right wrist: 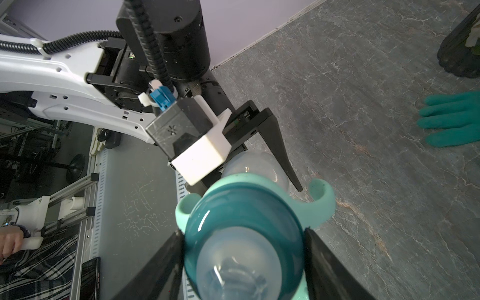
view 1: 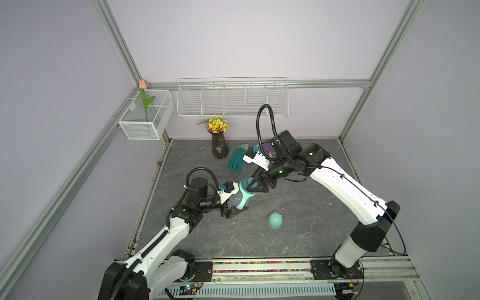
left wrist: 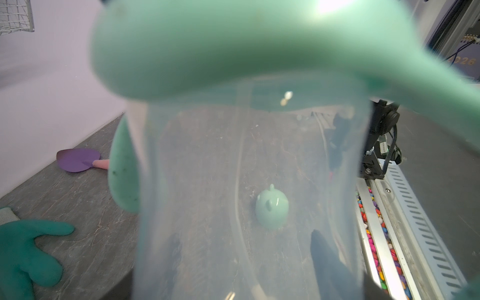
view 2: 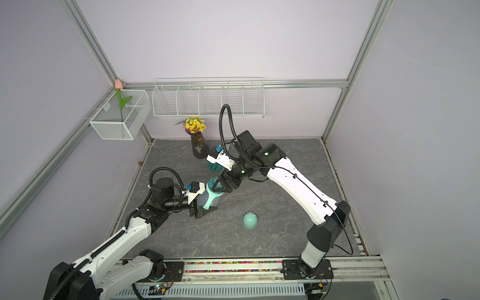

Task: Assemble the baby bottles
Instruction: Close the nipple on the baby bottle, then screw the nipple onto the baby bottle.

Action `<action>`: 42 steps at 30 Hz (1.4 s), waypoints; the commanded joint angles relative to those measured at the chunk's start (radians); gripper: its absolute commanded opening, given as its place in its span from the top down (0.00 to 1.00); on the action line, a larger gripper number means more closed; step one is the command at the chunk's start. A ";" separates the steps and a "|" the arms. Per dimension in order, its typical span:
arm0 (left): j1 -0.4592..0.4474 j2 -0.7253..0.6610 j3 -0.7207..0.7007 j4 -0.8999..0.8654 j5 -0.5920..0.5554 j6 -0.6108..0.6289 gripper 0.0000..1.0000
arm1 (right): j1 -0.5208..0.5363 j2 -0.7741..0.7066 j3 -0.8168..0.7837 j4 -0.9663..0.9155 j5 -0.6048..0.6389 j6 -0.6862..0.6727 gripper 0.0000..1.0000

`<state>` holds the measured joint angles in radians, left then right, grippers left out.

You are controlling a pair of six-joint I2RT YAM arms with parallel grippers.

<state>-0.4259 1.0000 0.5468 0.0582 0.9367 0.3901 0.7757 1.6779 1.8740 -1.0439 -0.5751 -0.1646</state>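
The baby bottle hangs tilted above the table between both arms. Its clear frosted body (view 1: pixel 235 201) (left wrist: pixel 246 181) sits between the jaws of my left gripper (view 1: pixel 235 206) (view 2: pixel 205 205) (left wrist: pixel 249 254), whose dark fingers show through the plastic. The mint two-handled ring (view 1: pixel 244 198) (left wrist: pixel 207 52) (right wrist: pixel 322 205) sits round the neck. On top is the teal nipple collar (view 1: pixel 246 181) (right wrist: pixel 244 215), with my right gripper (view 1: pixel 254 185) (view 2: pixel 219 185) (right wrist: pixel 244 233) shut on its sides. A thin pale straw (left wrist: pixel 237 197) runs inside the body. The mint eared dome cap (view 1: pixel 275 219) (view 2: pixel 250 220) (left wrist: pixel 272 207) stands alone on the table.
A teal rubber glove (view 1: pixel 236 161) (right wrist: pixel 452 119) lies behind the bottle, beside a dark vase of yellow flowers (view 1: pixel 219 145). The purple trowel (left wrist: pixel 78 159) lies near the back wall. White wire baskets (view 1: pixel 232 100) hang on the walls. The arms' rail (view 1: pixel 259 267) runs along the front edge.
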 commanded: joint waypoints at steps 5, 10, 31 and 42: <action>-0.014 -0.044 0.016 0.078 -0.135 -0.009 1.00 | 0.014 0.007 -0.038 0.079 0.032 0.120 0.61; -0.038 -0.106 -0.034 0.152 -0.351 -0.011 1.00 | 0.014 -0.012 -0.134 0.268 0.069 0.314 0.64; -0.125 -0.174 -0.053 0.100 -0.417 0.003 1.00 | 0.039 -0.273 -0.187 0.226 0.207 -0.059 0.02; -0.125 -0.144 0.076 -0.066 -0.006 0.015 1.00 | 0.061 -0.336 -0.211 0.121 0.056 -0.282 0.08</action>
<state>-0.5465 0.8566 0.5747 0.0292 0.7795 0.3969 0.8207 1.3033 1.6867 -0.8703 -0.4892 -0.3656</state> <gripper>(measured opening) 0.785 0.931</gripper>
